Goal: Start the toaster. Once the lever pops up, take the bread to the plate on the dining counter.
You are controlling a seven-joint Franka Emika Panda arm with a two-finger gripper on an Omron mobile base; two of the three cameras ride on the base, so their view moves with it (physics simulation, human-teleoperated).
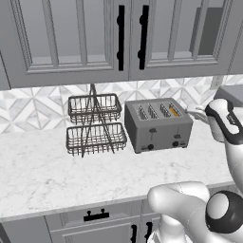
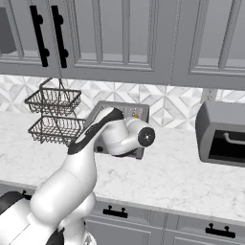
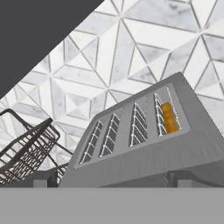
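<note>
Our gripper (image 3: 112, 180) stood wide and empty, poised above the toaster's (image 1: 158, 124) front edge, we judged so its tips could reach a lever (image 1: 153, 130). The bread (image 3: 168, 117) sat sunk in the end slot farthest from the wire basket rack (image 1: 94, 126), ready for toasting. The levers looked not yet pressed.
</note>
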